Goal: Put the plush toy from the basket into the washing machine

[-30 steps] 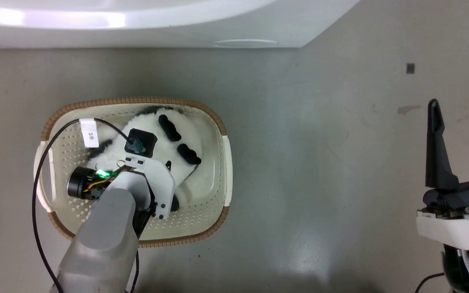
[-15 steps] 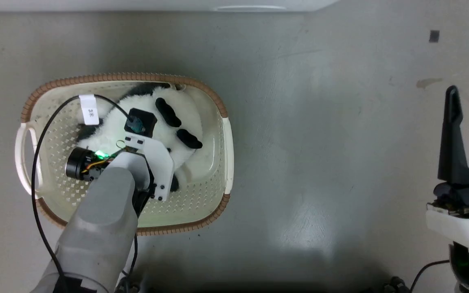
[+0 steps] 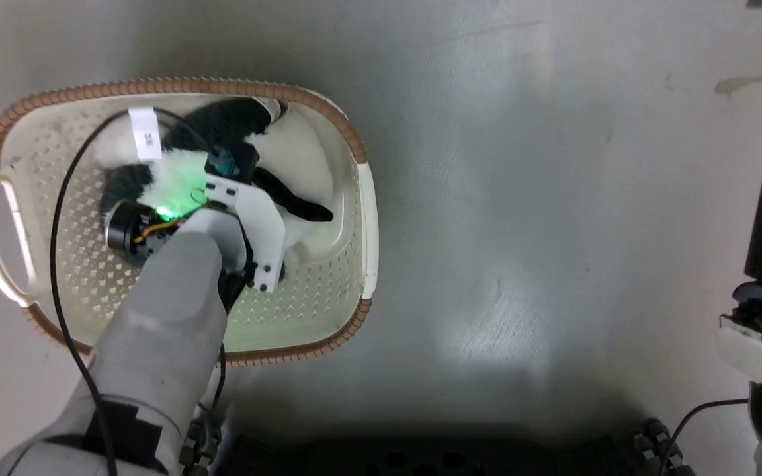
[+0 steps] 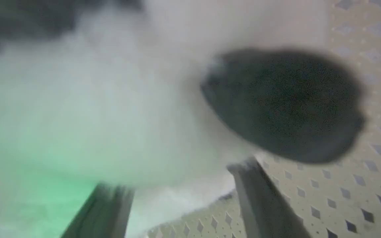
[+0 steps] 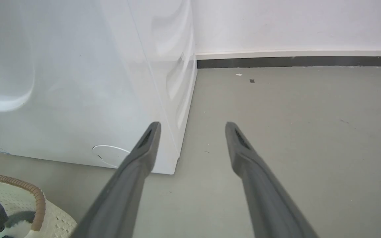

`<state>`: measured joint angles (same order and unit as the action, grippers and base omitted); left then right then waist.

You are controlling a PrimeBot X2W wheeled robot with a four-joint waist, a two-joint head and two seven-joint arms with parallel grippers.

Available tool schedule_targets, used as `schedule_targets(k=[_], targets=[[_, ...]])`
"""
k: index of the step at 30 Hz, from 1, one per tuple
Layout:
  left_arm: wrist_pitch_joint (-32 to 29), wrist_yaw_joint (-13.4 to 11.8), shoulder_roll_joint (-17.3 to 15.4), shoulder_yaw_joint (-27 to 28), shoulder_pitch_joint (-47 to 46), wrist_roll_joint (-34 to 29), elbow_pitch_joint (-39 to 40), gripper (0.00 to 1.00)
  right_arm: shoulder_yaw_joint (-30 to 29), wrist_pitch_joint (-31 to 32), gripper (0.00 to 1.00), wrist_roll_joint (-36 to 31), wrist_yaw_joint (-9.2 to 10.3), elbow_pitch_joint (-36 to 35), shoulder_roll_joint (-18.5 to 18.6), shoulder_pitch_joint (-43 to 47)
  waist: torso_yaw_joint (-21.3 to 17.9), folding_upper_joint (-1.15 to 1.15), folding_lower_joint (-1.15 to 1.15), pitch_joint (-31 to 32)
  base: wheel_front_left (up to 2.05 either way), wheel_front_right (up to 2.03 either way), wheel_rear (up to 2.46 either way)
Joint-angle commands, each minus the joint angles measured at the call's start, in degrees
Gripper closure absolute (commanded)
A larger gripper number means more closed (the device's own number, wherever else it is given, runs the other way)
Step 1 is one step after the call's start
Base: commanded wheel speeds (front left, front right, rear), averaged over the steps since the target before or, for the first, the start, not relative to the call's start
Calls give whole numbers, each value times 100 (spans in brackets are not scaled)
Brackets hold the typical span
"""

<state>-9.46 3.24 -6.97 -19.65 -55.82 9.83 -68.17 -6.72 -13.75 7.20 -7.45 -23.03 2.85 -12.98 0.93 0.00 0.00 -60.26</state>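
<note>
Low in the left wrist view, the left gripper (image 4: pixel 177 178) straddles the toy (image 4: pixel 111 99) in the basket (image 4: pixel 342 205); whether it is clamped, I cannot tell. If it pinches only fur, it could slip. The right gripper (image 5: pixel 193 125) gapes.

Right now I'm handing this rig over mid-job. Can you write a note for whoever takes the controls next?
Left gripper: down inside the basket, straddling white fur of the plush toy. Whether it is clamped, I cannot tell.
Right gripper: open and empty, off to the side above the floor.
Things: the plush toy lies in the basket, which stands on the floor near the front of the washing machine.
Done: reach into the basket.
Left: make sure of the grip, lift the toy out, carry it over and put it into the washing machine.
</note>
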Motion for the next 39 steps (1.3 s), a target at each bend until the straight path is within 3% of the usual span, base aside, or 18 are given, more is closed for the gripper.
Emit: schedule_targets(k=[1, 3, 4, 5, 23, 30, 39], targets=[[-18, -7, -106, -36, -122, 37, -227, 0, -16, -54, 0, 37, -3, -79, 2, -149, 9, 0, 0, -102, 0, 0, 0], [3, 6, -140, -133, -234, 12, -343, 0, -15, -77, 0, 49, -3, -117, 2, -187, 10, 0, 0, -200, 0, 0, 0], [-3, 25, -158, -192, -283, -6, -402, 93, -14, -89, 0, 55, -3, -135, 2, -208, 8, 0, 0, -248, 0, 0, 0], [-35, 60, -173, -235, -324, -3, -461, 100, -15, -101, 0, 64, -3, -151, 2, -231, 5, 0, 0, -296, 0, 0, 0], [583, 166, -342, -422, -329, 111, -579, 100, -5, -125, 0, 235, -3, 106, 3, -399, -73, 0, 0, -2, 0, 0, 0], [962, 245, -297, -485, -153, 179, -579, 100, 12, -125, 0, 337, -3, 403, 3, -425, -68, 0, 0, 504, 0, 0, 0], [1659, 326, -184, -635, 377, 222, -579, 100, 103, -125, 0, 433, -3, 864, 3, -190, 21, 0, 0, 1620, 0, 0, 0]])
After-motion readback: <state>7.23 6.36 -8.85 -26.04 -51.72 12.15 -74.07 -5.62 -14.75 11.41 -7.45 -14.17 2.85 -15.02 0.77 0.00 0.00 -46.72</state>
